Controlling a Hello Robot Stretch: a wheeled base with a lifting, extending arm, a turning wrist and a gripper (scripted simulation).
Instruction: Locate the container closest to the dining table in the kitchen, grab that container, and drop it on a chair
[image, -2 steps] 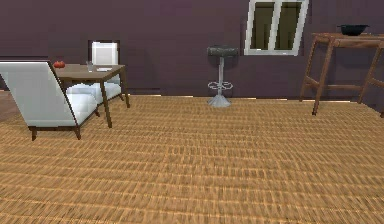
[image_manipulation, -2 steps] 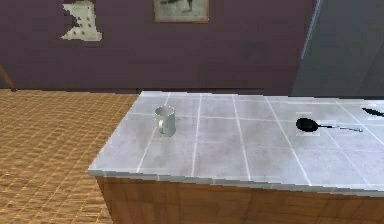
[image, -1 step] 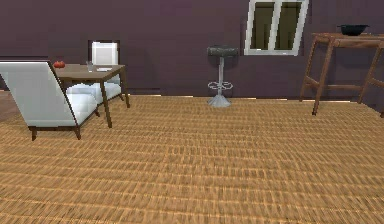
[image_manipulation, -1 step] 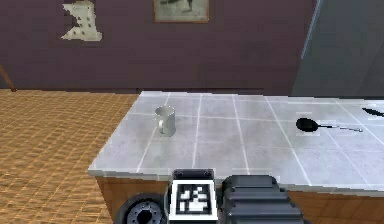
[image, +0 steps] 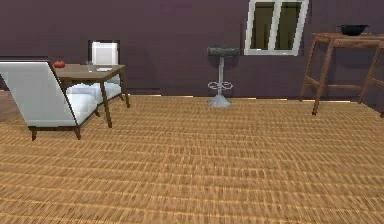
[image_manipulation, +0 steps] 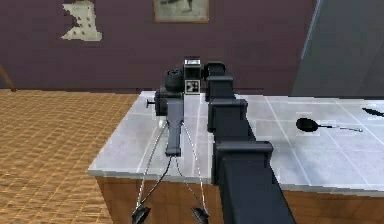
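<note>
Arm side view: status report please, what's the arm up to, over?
Gripper at grey countertop edge; not holding anything. Dark bowl on side table, forward view's right. White chair at forward view's left. Stool between them.

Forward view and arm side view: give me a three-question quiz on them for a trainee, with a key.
1. True or false: the bowl stands on the stool.
2. What lies on the counter toward the arm side view's right? A) a plate B) a dark long-handled utensil C) a book
3. Fill in: the chair nearest the camera at the dining table is ___ in colour.
Key: 1 false, it stands on the wooden side table; 2 B; 3 white.
</note>
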